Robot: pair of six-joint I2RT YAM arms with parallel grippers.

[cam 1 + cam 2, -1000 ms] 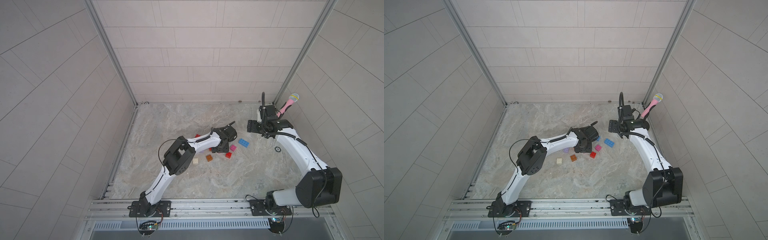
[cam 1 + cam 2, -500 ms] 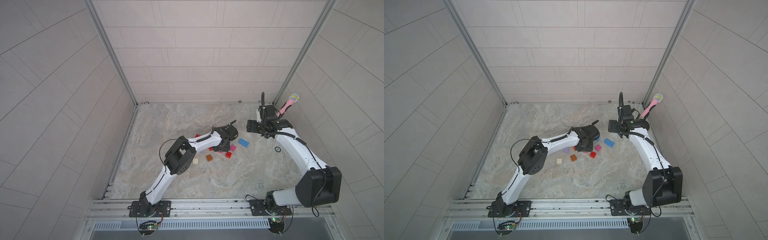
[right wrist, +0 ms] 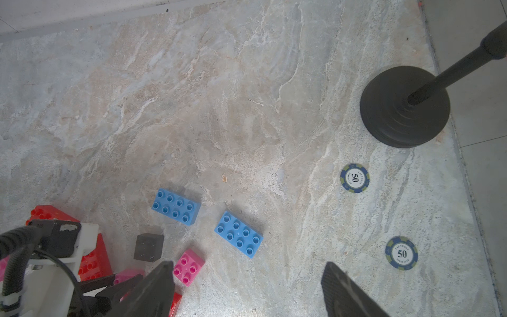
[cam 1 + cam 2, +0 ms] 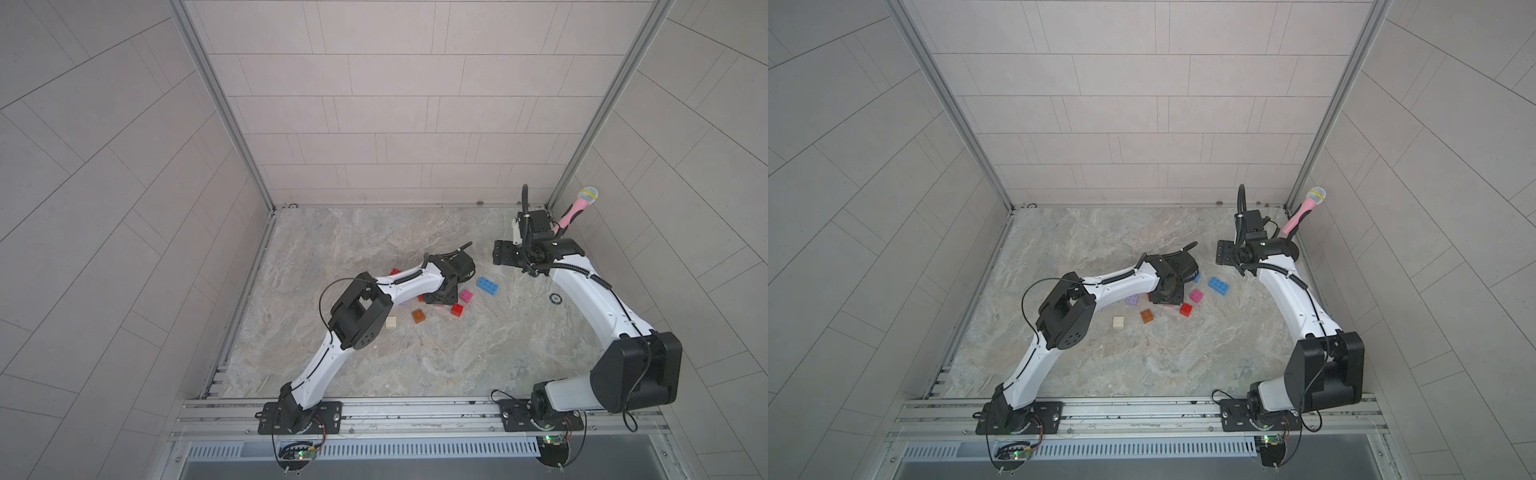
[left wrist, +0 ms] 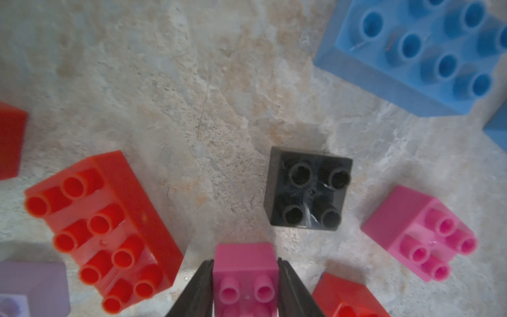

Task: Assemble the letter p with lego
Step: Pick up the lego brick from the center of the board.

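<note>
Left wrist view had the left gripper [image 5: 245,260] closed on a pink square brick [image 5: 244,277]. One dark finger lay flush against each side, with the studs up. Whether the brick was resting on the marble tabletop [image 5: 192,96] could not be told.

Loose lego crowded it. A red square brick [image 5: 348,299] sat just beside one finger and a red oblong brick [image 5: 104,227] near the opposite one. A black square brick [image 5: 307,192] and a second pink brick [image 5: 419,233] lay close by. A blue oblong brick [image 5: 411,55] and a lilac brick [image 5: 30,288] were at the edges of the view.

In a top view the cluster sat mid-table, with a cream brick [image 4: 391,322] and an orange-brown brick [image 4: 418,316] nearer and to its left. The right gripper [image 3: 247,264] hung empty, fingers spread wide, to the far right of the cluster.

No two bricks looked joined, so the letter seemed barely begun.

The hold looked shallow, with only the fingertips on smooth plastic walls. A quick lift could let the brick pivot or slip out. The red square brick sat so close that a finger might drag it along or tip it. Swinging low across the pile could scatter the neighbours and spoil any layout. Pressing this brick onto another lying free on polished stone might push the lower one away unless the idle arm braced it.
</note>
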